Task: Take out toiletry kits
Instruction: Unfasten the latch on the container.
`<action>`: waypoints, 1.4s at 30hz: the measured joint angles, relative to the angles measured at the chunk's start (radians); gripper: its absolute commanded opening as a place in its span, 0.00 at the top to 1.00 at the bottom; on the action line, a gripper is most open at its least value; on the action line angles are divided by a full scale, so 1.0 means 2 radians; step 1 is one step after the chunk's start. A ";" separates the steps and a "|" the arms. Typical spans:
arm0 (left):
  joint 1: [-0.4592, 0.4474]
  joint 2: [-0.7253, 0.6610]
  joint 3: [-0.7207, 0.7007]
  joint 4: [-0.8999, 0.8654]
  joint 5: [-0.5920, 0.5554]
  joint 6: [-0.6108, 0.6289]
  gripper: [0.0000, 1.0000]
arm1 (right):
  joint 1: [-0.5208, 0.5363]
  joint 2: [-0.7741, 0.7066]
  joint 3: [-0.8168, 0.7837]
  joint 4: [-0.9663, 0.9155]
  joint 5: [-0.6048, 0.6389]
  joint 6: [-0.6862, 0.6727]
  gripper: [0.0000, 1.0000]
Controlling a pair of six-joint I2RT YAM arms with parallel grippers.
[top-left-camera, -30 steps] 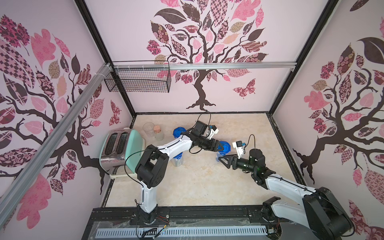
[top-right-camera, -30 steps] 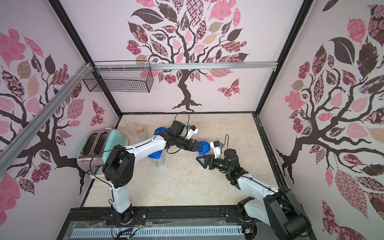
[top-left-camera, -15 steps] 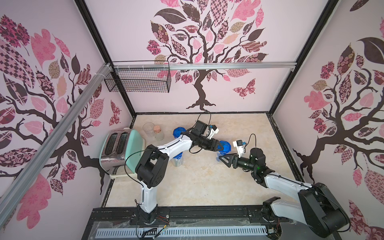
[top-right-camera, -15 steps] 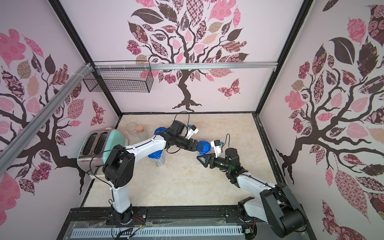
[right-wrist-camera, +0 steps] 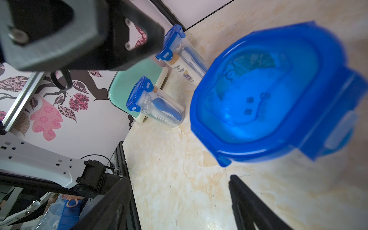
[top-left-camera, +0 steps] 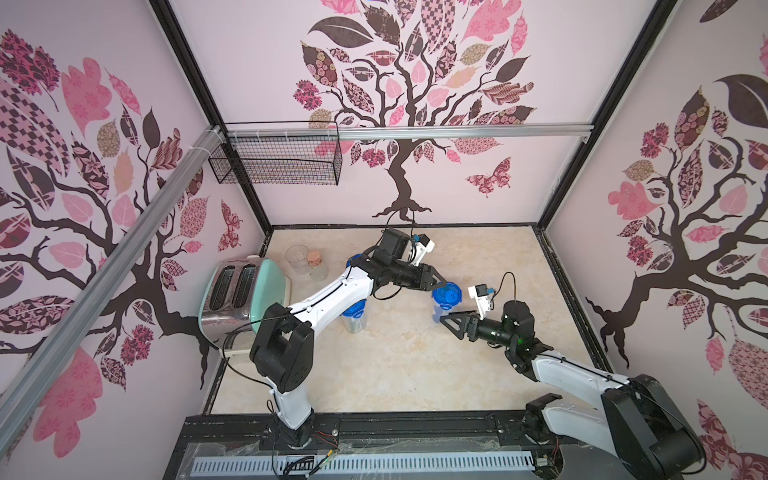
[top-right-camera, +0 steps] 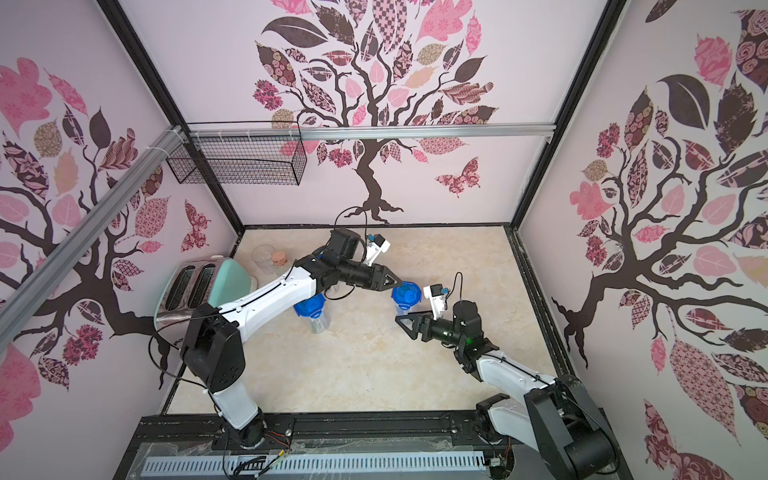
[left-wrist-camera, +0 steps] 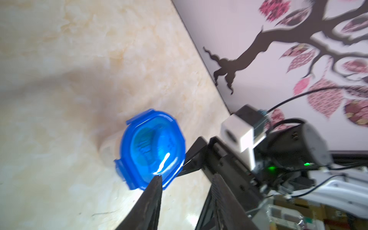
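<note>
— Kits located?
— Three, each inside a standing clear, blue-lidded canister [right-wrist-camera: 137,95] on the worktop [right-wrist-camera: 169,169].
— Contents?
— Far kit [right-wrist-camera: 185,61]: white bottle [right-wrist-camera: 178,66] with tan cap, blue toothbrush [right-wrist-camera: 196,61], both upright. Middle kit [right-wrist-camera: 164,108]: blue and white items packed together. Near kit [right-wrist-camera: 247,63]: only a greenish blur through its lid.

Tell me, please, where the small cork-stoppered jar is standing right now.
In both top views the cork-stoppered jar stands near the far-left corner of the table, right beside a clear cup and close to the toaster.
</note>
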 measured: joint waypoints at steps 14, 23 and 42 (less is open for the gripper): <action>-0.001 0.087 0.015 0.088 0.092 -0.119 1.00 | 0.000 -0.032 -0.027 -0.002 0.002 0.011 0.24; -0.001 0.140 0.015 0.120 0.132 -0.139 1.00 | 0.000 -0.018 -0.027 0.006 0.001 0.014 0.24; 0.009 0.146 -0.003 0.169 0.166 -0.154 1.00 | 0.000 0.022 0.001 0.040 -0.009 0.023 0.23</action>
